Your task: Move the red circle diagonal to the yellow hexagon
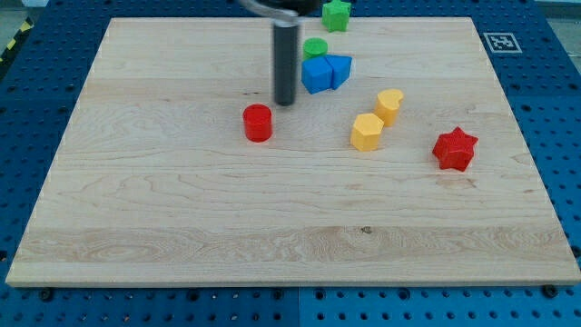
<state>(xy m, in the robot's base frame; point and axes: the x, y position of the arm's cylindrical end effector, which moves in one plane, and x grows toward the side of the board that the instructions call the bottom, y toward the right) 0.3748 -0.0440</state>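
Observation:
The red circle stands on the wooden board, left of centre. The yellow hexagon sits to its right, near the middle. My tip is the lower end of a dark rod, just above and to the right of the red circle, a small gap apart. It lies left of the blue blocks.
A second yellow block stands up and right of the hexagon. A red star is at the right. Two blue blocks and a green circle cluster near the top. A green star sits at the top edge.

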